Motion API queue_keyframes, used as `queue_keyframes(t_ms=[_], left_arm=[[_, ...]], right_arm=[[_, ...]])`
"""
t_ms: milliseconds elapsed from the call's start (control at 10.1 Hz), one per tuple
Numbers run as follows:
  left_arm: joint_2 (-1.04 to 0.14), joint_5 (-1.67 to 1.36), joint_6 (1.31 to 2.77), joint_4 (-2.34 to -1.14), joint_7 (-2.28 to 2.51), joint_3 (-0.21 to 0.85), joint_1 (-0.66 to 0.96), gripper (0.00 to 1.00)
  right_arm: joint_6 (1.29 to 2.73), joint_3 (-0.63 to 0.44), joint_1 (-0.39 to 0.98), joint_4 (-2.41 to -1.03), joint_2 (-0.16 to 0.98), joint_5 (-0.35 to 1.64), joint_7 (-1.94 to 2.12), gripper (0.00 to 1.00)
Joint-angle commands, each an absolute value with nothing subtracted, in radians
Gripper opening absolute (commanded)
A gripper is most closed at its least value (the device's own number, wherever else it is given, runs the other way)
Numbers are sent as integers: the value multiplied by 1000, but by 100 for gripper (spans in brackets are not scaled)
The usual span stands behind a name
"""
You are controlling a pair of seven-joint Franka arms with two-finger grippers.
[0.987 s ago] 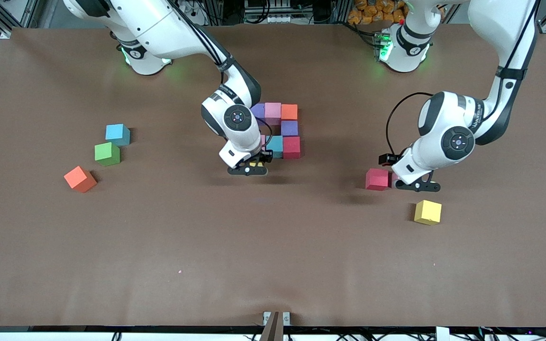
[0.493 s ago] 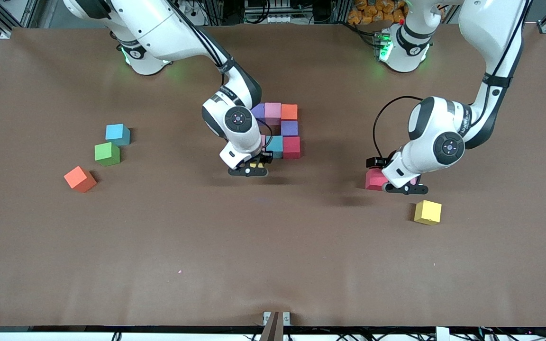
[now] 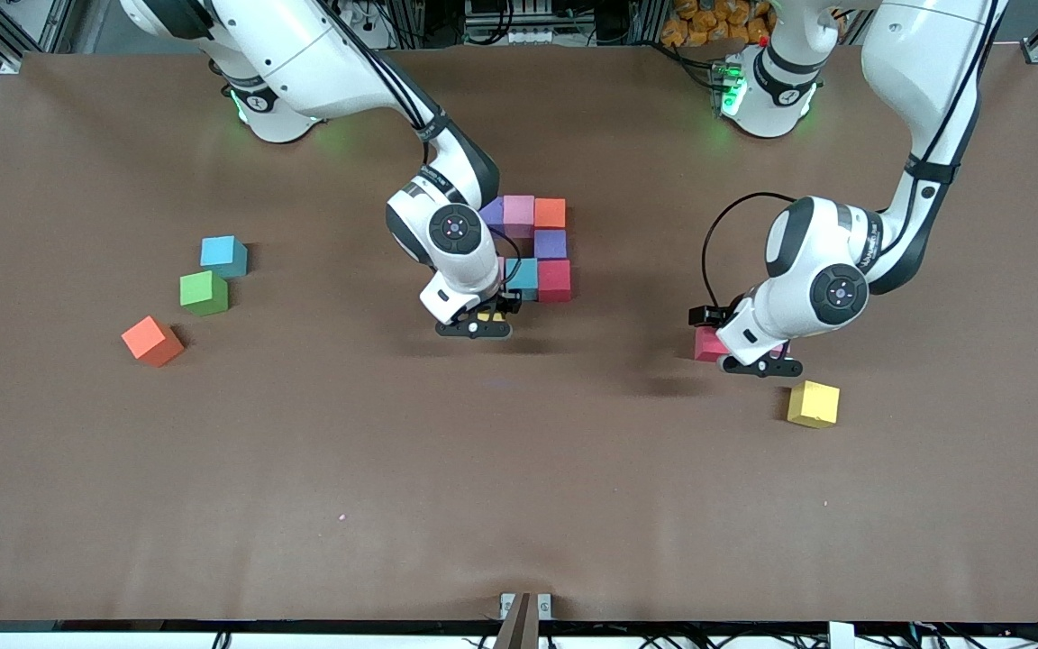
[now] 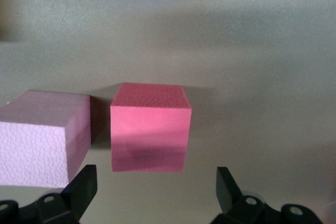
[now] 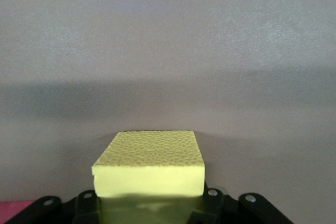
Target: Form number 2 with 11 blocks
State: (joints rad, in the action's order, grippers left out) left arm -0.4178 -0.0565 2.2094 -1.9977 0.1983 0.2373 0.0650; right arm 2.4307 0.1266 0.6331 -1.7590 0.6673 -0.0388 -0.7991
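Fingers [image 4: 84,190] of the left gripper [image 3: 758,365] are spread apart, released, low over a red cube [image 4: 149,127] with a pink cube [image 4: 42,137] just beside it. Brown worktop [image 3: 519,469] carries everything. Mid-worktop sits the partly built digit [image 3: 537,248], seven cubes showing, set edge to edge. Right gripper [image 3: 474,326] is at the digit's near edge, fingers clenched on a yellow cube [image 5: 149,169]. Another yellow cube [image 3: 814,403] lies near the left gripper. Blue [image 3: 223,255], green [image 3: 204,293] and orange [image 3: 152,341] cubes sit toward the right arm's end.

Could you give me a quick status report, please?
Right gripper shut on yellow cube, beside the partial 2. Left gripper open over red cube, pink cube alongside. Nothing in the way.
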Motion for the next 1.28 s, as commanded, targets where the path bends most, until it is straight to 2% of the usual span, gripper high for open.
queue_keyframes(t_ms=[0,395,592,691,1184], left_arm=[[-431,-69,2220,-1983,201,222,75,100],[-463,-14,2249,-1983,199,222,78,100],[-475,0,2253,-1982,201,222,78,100],[-482,0,2253,-1976,201,222,78,100],[-494,-3,2253,-1956,202,187,106,98]], right_arm=[[2418,107,653,-1730,690,-52,-819,25],[2419,103,655,-1732,698,-52,-822,28],[2419,103,655,-1730,696,-49,-827,79],[2419,103,658,-1732,693,-54,-825,100],[2310,84,647,-1697,605,-51,-792,100]])
